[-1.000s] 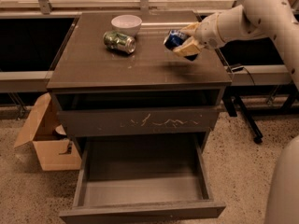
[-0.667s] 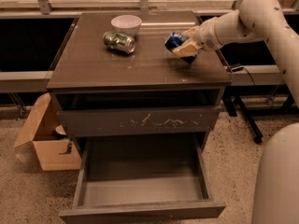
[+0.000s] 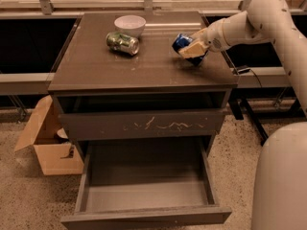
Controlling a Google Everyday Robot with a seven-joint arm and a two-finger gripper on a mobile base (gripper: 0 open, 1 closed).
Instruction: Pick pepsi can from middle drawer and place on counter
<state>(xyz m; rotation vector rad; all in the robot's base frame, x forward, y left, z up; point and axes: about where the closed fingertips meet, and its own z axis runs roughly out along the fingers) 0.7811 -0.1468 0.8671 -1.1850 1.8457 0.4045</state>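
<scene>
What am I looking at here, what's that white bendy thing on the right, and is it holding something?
That is a robot's white arm, ending in a two-fingered pincer. There is one picture, taken from above and in front of the cabinet. The pincer is opening around a small blue drink can with silver ends, tilted, above the right side of the glossy brown counter top. Also on that counter are a green-and-silver can lying on its side and a white bowl behind it. Below, the wide grey drawer tray is pulled open, its floor bare. A brown cardboard box stands on the ground at left.
</scene>
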